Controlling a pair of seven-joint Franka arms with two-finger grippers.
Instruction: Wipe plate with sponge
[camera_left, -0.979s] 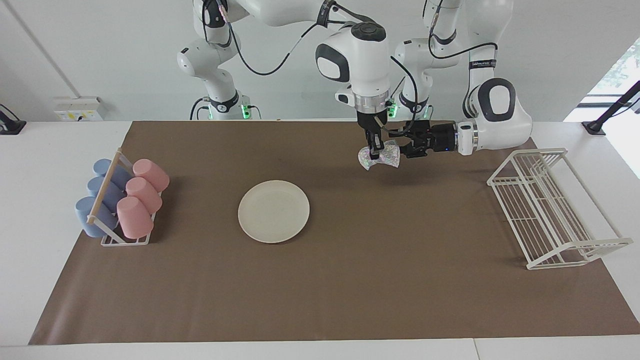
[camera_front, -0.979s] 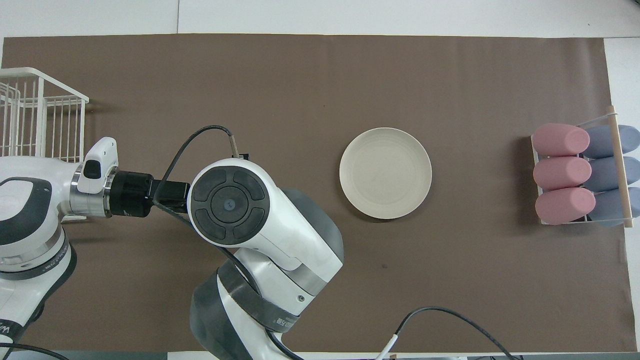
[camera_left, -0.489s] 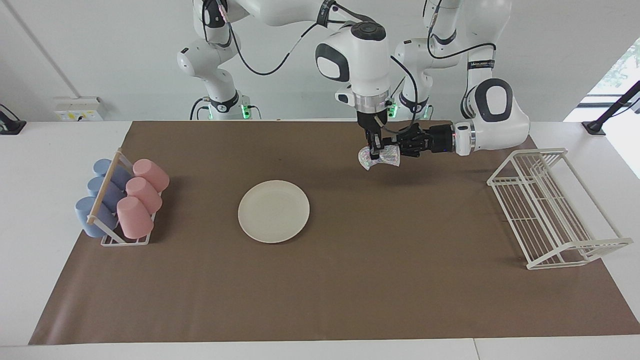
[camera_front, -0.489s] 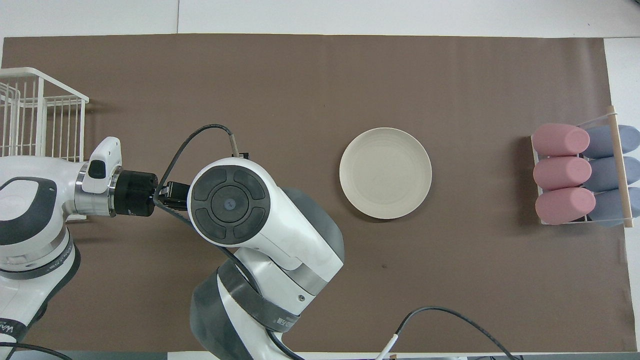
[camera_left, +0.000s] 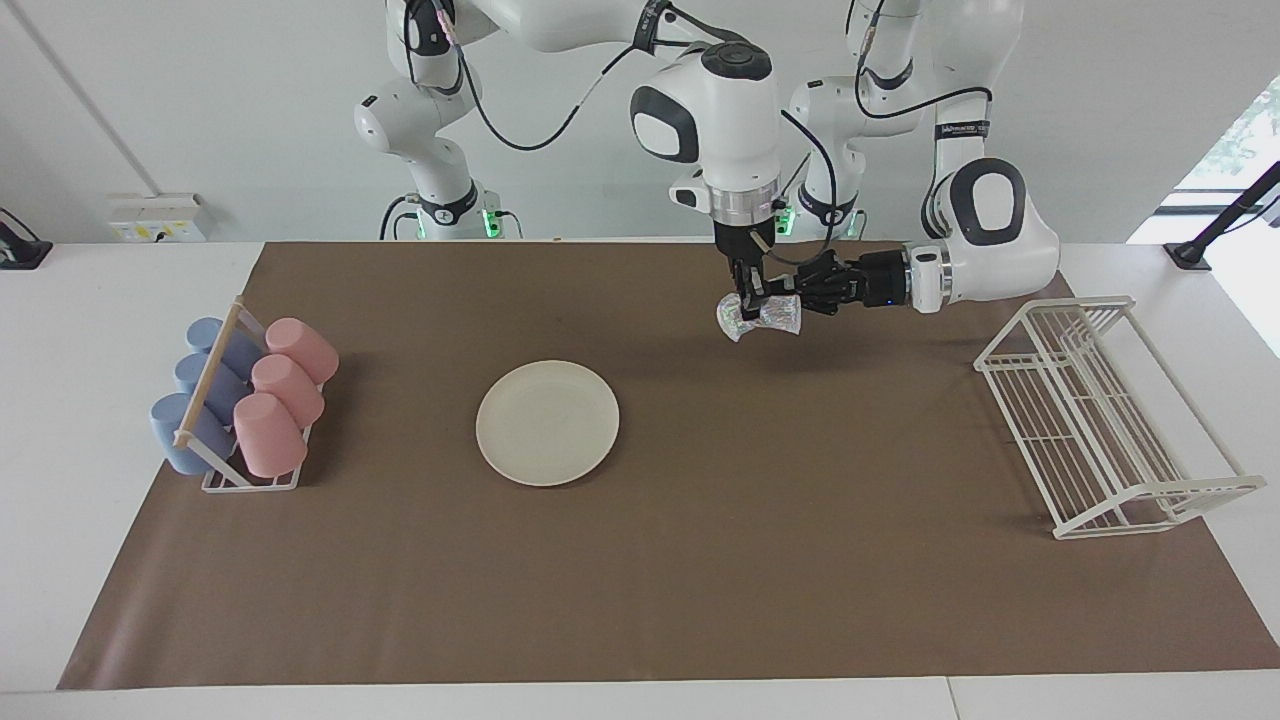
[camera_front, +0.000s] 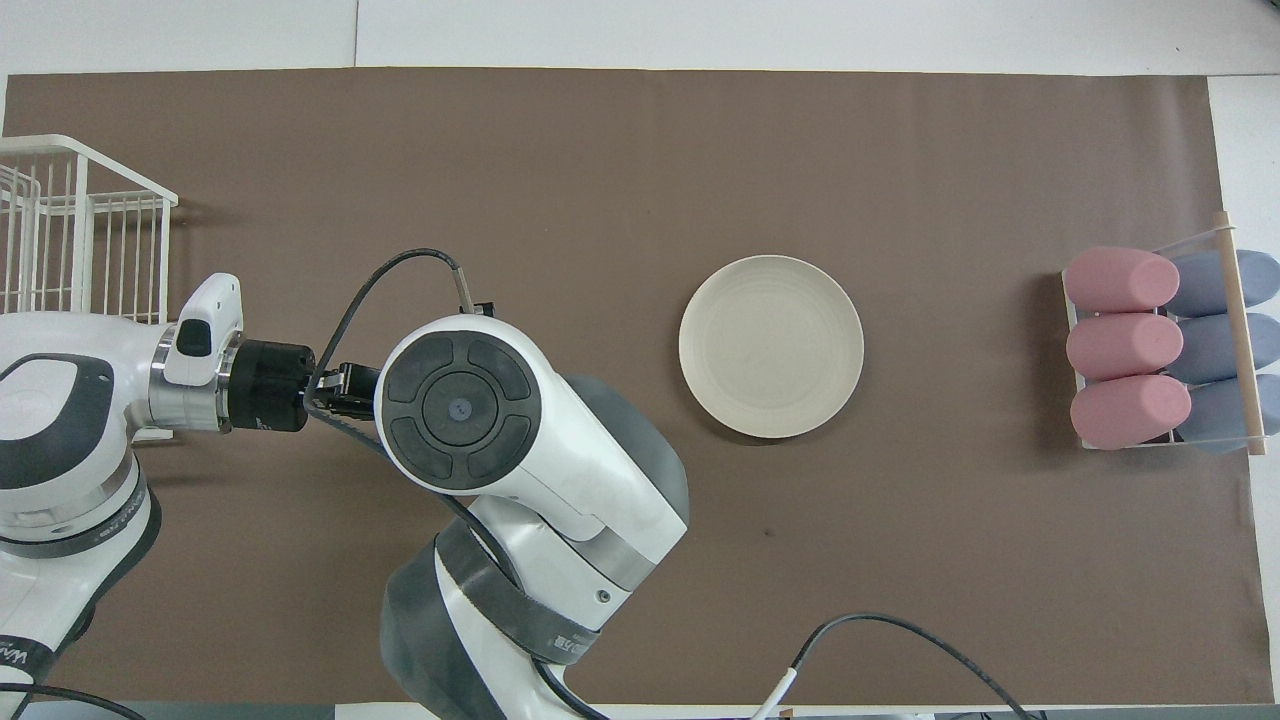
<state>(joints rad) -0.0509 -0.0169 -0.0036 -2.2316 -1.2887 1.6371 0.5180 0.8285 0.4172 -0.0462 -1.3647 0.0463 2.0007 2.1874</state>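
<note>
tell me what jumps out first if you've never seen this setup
Two pincers meet in mid-air on one glittery sponge, over the brown mat toward the left arm's end: the left pincer from the side, the right pincer from above. The cream plate lies bare mid-table.

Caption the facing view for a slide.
Both grippers meet at the sponge in mid-air; plate waits unwiped.

Bright, even light; soft shadows

Both glossy white arms have rounded shells with dark grey joint covers and round black end caps. Loose black cables loop along them, silver wrist rings precede black hands, and green lights glow at the bases.
</note>
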